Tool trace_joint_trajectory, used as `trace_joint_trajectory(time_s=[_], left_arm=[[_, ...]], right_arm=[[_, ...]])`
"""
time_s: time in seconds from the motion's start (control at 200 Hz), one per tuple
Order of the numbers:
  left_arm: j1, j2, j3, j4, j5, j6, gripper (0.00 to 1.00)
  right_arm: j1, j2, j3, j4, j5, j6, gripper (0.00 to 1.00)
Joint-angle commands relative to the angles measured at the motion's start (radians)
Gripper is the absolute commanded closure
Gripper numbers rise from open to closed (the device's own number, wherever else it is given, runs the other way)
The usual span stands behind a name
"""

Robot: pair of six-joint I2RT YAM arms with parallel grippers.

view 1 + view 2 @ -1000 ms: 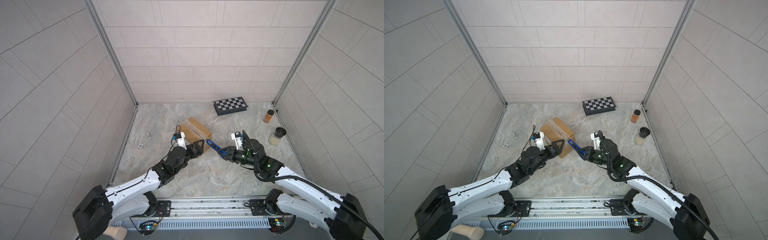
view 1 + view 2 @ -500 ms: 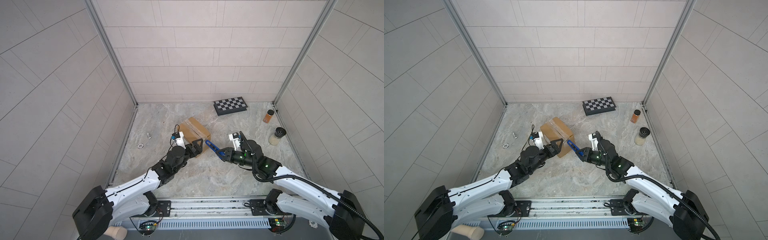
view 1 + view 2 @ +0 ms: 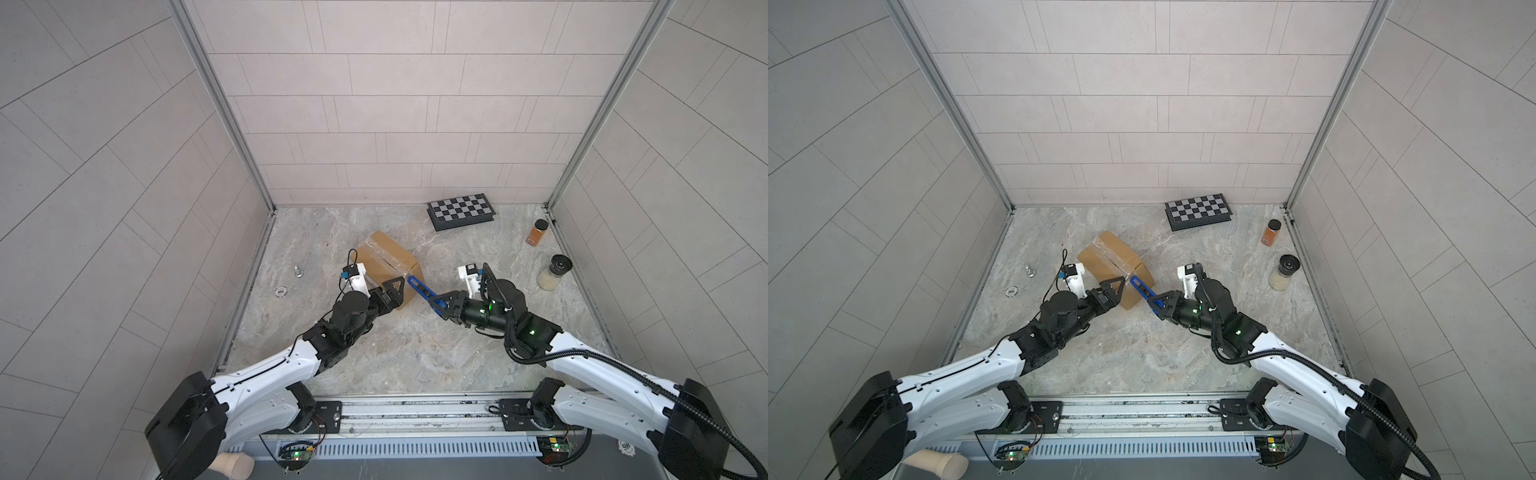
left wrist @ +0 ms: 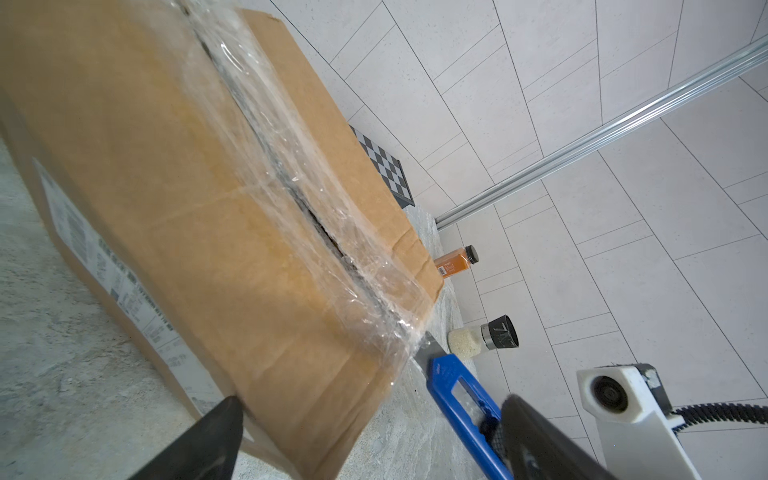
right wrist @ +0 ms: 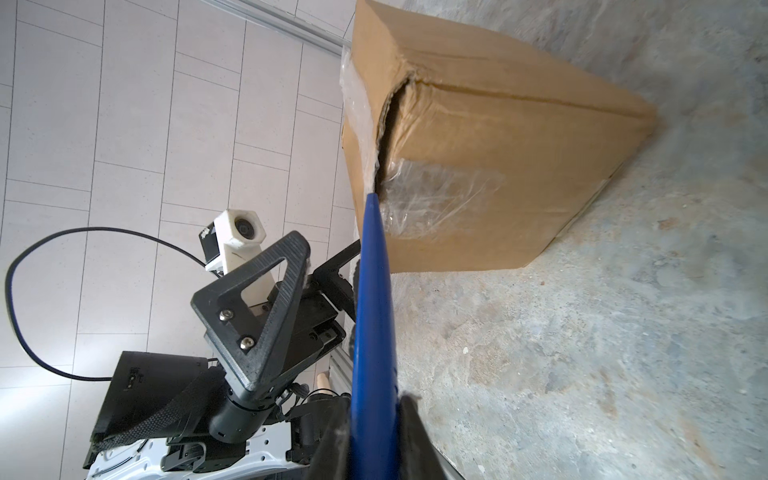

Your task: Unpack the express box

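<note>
Marbled grey surface (image 3: 415,357) carries the small brown cardboard express box (image 3: 388,257). The left claw (image 3: 395,294) stands spread astride the box's near corner. The right claw (image 3: 444,305) pinches a blue utility knife (image 3: 420,287), blade tip at the box's taped seam. Beyond the box lies a checkered case (image 3: 461,211).

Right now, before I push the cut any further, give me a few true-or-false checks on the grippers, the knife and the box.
1. The right gripper grips a blue utility knife. True.
2. The knife's blade tip sits at the taped seam of the express box. True.
3. The left gripper is shut on the box. False: it is open, at the box's near end.
4. The box flaps are folded wide open. False: clear tape covers the seam, which shows only a narrow slit.
</note>
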Motion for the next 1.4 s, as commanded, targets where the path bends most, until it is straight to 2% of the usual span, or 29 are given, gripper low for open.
trace_joint_trajectory(time_s=[0.0, 0.11, 0.265, 0.481, 0.631, 0.831, 0.971, 1.051, 1.186, 1.397], left_arm=[[0.006, -0.006, 0.001, 0.046, 0.018, 0.01, 0.0], [0.008, -0.018, 0.005, 0.035, 0.016, 0.016, 0.0], [0.011, -0.017, 0.008, 0.028, 0.013, 0.018, 0.0], [0.016, 0.004, 0.003, 0.038, 0.016, 0.015, 0.0], [0.023, 0.006, 0.003, 0.038, 0.023, 0.017, 0.0], [0.025, -0.001, 0.019, 0.04, 0.026, 0.016, 0.0], [0.026, -0.008, 0.024, 0.043, 0.024, 0.015, 0.0], [0.025, -0.009, 0.025, 0.041, 0.023, 0.018, 0.0], [0.028, -0.006, 0.019, 0.033, 0.015, 0.022, 0.0], [0.034, -0.003, 0.001, 0.03, 0.016, 0.02, 0.0]], right_arm=[[0.049, 0.02, 0.003, -0.031, -0.065, -0.055, 1.0], [0.068, 0.043, 0.023, -0.12, -0.05, -0.138, 1.0], [0.067, 0.046, 0.042, -0.14, -0.064, -0.164, 1.0], [0.031, 0.007, 0.019, 0.048, -0.115, -0.022, 1.0], [0.044, 0.018, 0.032, 0.066, -0.125, 0.006, 1.0], [0.102, 0.081, 0.08, -0.108, -0.088, -0.126, 1.0], [0.112, 0.103, 0.123, -0.267, -0.04, -0.243, 1.0], [0.112, 0.098, 0.143, -0.3, -0.041, -0.269, 1.0], [0.103, 0.068, 0.151, -0.251, -0.077, -0.244, 1.0], [0.059, 0.022, 0.093, -0.047, -0.146, -0.078, 1.0]])
